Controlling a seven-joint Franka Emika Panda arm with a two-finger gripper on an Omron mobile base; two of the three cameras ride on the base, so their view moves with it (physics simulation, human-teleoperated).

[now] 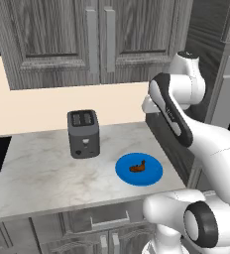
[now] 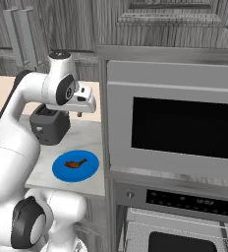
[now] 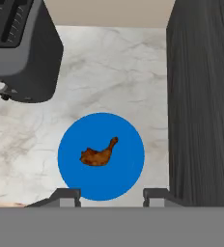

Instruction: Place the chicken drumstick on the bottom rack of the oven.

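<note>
Your end effector (image 3: pixel 111 195) hangs empty, jaws parted, well above the chicken drumstick (image 3: pixel 99 154), which lies mid blue plate (image 3: pixel 128 178) on the tabletop (image 3: pixel 109 72). So go straight down; its bone end points up-right in the hand view.

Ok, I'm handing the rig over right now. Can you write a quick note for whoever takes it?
Gripper: open and empty, hovering above the plate, touching nothing.
Chicken drumstick: lying on the blue plate on the counter, in front and to the right of the toaster.
Oven: to the right of the counter, below the dark-window appliance.
Done: nothing picked up yet.
Left: descend, grasp the drumstick, carry it to the oven's bottom rack.
</note>
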